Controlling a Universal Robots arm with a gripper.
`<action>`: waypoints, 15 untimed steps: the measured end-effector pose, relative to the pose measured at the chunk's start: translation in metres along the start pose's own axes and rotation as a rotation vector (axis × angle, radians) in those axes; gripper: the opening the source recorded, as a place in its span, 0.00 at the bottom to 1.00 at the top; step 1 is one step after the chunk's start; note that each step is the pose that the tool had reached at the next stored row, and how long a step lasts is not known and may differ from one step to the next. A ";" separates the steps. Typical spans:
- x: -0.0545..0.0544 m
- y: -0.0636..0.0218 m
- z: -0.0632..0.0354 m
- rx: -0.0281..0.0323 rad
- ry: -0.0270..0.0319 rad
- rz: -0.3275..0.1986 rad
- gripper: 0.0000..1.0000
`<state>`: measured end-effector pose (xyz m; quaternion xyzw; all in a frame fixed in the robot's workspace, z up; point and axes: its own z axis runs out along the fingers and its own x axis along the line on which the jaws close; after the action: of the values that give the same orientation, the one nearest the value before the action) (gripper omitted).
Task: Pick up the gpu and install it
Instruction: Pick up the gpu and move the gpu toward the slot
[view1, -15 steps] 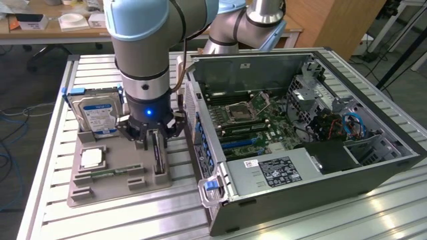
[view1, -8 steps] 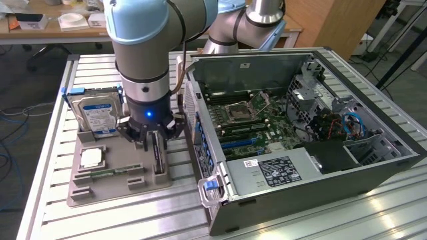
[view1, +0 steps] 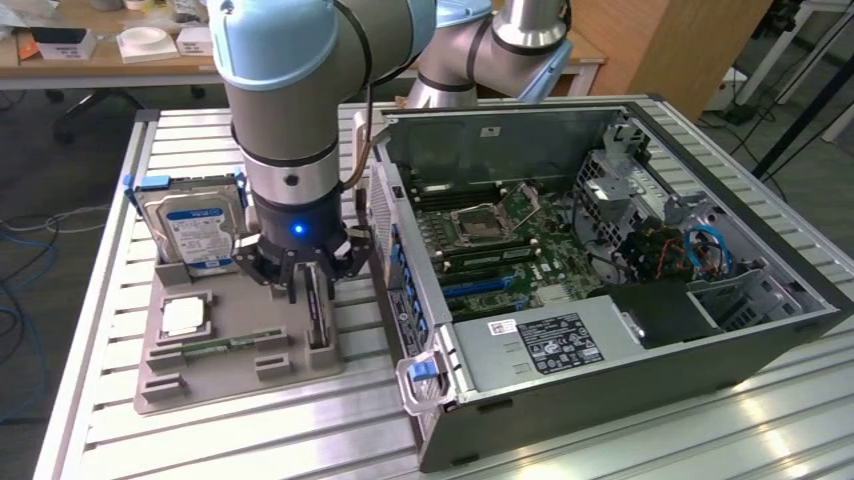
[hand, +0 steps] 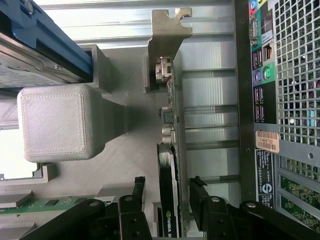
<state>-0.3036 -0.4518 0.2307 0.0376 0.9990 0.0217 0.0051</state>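
1. A robot arm reaches down over a grey moulded holder (view1: 220, 385) that lies on a slatted metal table (view1: 200, 445).
2. The gripper (view1: 310, 285) sits low over the holder's edge nearest an open computer case (view1: 627, 300), which is at the exterior view's right.
3. The gpu (view1: 318, 318) stands on its long edge in a slot of that holder, thin and dark.
4. In the wrist view the gpu (hand: 170, 150) is seen edge-on, with its silver bracket (hand: 167, 30) at the far end.
5. The gripper (hand: 168, 185) is open and straddles the card: its two black fingers (hand: 199, 192) stand one on each side of the board, each with a narrow gap, neither touching.
6. On one side of the card a grey square block (hand: 60, 122) of the holder rises, apart from the card with a bare floor between.
7. On the other side a strip of table slats separates the card from the case's perforated rear panel (hand: 295, 75).
8. A hard drive (view1: 194, 230) with a blue label stands upright in the holder, just beside the arm's wrist at the exterior view's left.
9. A small green memory stick (view1: 220, 345) stands on its long edge in the holder, well clear of the fingers.
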 end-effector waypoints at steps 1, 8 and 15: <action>0.000 0.0000 0.0000 0.0000 0.0000 0.000 0.49; 0.000 0.0000 0.0000 0.0000 0.0000 0.000 0.47; 0.000 0.0000 0.0000 0.0000 0.0000 0.000 0.40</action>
<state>-0.3036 -0.4518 0.2307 0.0376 0.9990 0.0217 0.0051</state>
